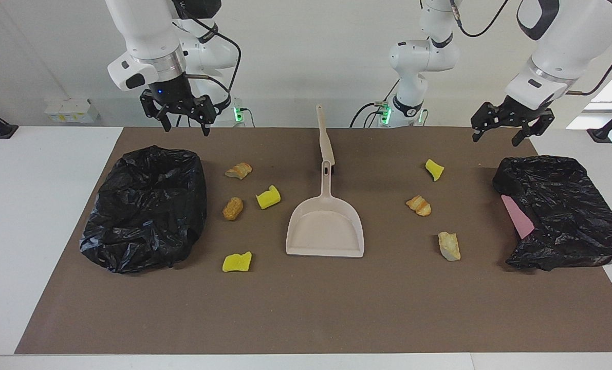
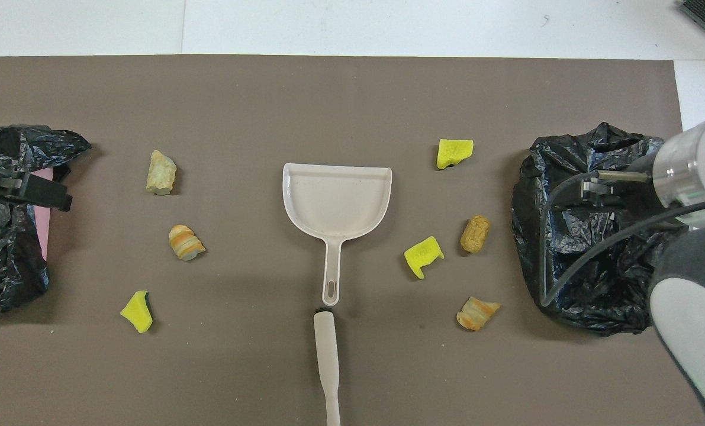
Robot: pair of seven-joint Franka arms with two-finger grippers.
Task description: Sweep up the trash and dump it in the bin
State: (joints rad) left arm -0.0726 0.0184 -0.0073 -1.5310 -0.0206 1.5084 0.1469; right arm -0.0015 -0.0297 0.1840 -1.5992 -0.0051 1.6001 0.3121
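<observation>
I have both arms raised, wrists bent downward; my left pincer (image 1: 500,131) hangs wide and empty over the brown mat near the black-bagged bin with a pink side (image 1: 562,213); my right pincer (image 1: 183,119) hangs wide and empty over the mat by the other black-bagged bin (image 1: 146,208); the trash, small yellow sponge and tan bread-like pieces (image 1: 269,197), lies scattered on the surface on either side of the beige plastic dustpan (image 1: 325,228); the beige hand brush (image 1: 325,139) lies just nearer the robots than its handle.

Your trash (image 1: 268,197): seven small loose pieces, all lying flat on the brown mat (image 1: 306,308).
You have four toward the right arm's end and three toward the left arm's, yellow sponge chunks among tan, bread-like lumps.
</observation>
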